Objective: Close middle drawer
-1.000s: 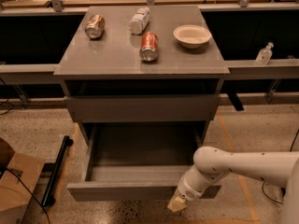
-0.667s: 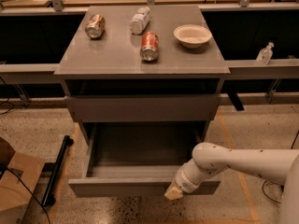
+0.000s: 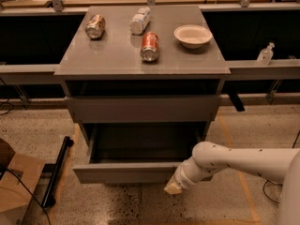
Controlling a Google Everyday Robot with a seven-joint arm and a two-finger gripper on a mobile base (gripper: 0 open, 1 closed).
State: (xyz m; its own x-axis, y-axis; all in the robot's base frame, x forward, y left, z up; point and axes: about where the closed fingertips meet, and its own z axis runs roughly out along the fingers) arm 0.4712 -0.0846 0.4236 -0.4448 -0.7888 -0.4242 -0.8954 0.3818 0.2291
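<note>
Gripper (image 3: 173,187) hangs low in front of the cabinet (image 3: 140,65), at the right end of the middle drawer (image 3: 122,172) front panel. Whether it stands wide or narrow cannot be told. That one drawer juts well out of the cabinet, under the top-tier drawer front (image 3: 143,108). On the cabinet's top lie two cans, one brownish (image 3: 95,26) and one red (image 3: 150,46), one white bottle (image 3: 139,20) and one bowl (image 3: 192,35).
</note>
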